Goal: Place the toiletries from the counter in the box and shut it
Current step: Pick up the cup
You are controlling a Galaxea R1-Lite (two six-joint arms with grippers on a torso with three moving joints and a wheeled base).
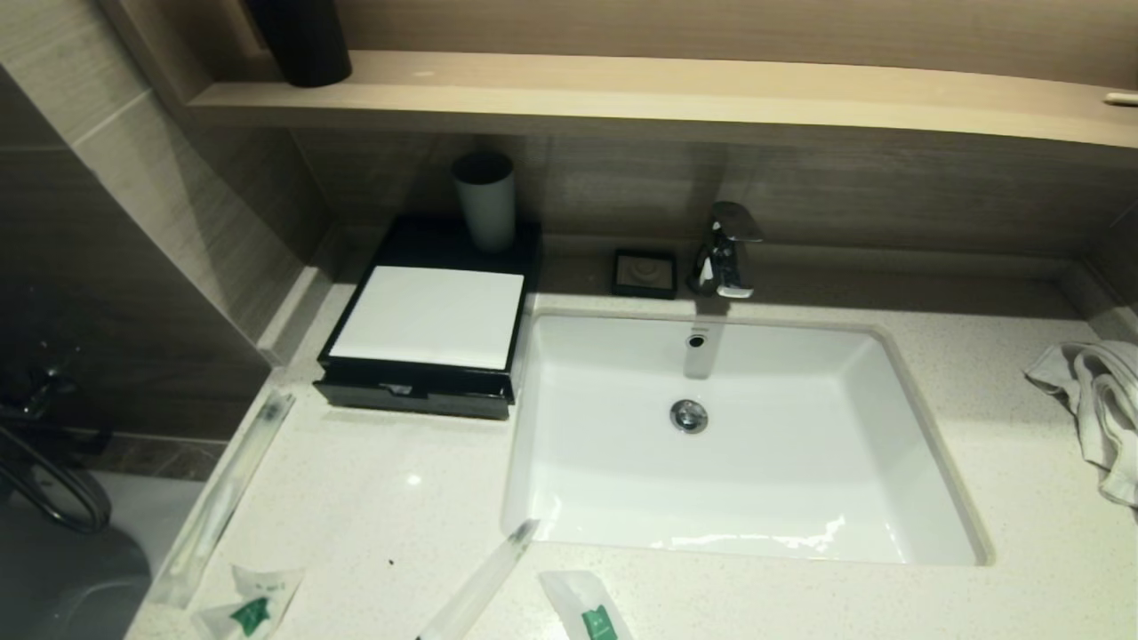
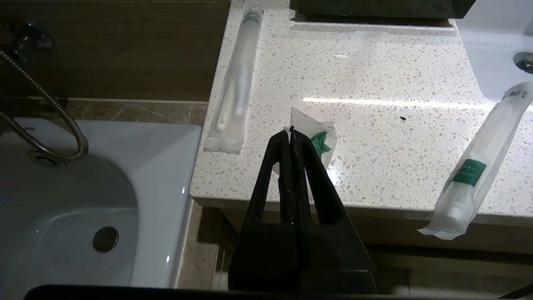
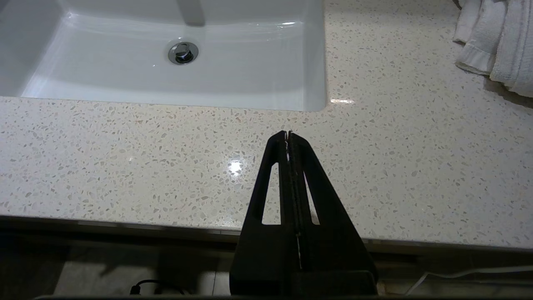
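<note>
Items as I read them from my station, nothing yet handled.

1. Left gripper (image 2: pixel 290 132): fingers pressed together, empty, hanging off the near edge of the counter (image 1: pixel 382 498) by its left corner. Not visible from the head camera.
2. Right gripper (image 3: pixel 287 134): fingers pressed together, empty, off the near edge, in front of the sink's right corner.
3. Box (image 1: pixel 431 316): far left on the counter, touching the sink's left rim. Its front drawer (image 1: pixel 413 391) looks barely ajar; I cannot see inside, so contents unknown. A cup (image 1: pixel 485 201) stands on its far end.
4. Toiletries, all on the counter, none boxed:
   - long wrapped stick (image 1: pixel 227 493) along the left edge;
   - small sachet with green label (image 1: pixel 253 604) at the near left corner, just beyond the left gripper's tips;
   - long tube (image 1: pixel 484 582) lying diagonally, its tip over the sink's near-left corner and its tail overhanging the near edge;
   - a further green-labelled sachet (image 1: pixel 587 609) just right of it, cut off by the frame.
5. Sink (image 1: pixel 738 436): empty basin. Soap dish (image 1: pixel 645 271) and tap (image 1: pixel 725 249) behind it; towel (image 1: pixel 1093 404) far right.

Risks, my judgement:
- The stick sits right at the left edge; a sideways nudge would send it toward the bathtub.
- The diagonal tube could tip off the front or slide into the basin.
- Slick flat wrappers may slip from the pinch.
- The drawer needs pulling out; tugging could shift the box or topple the cup.
</note>
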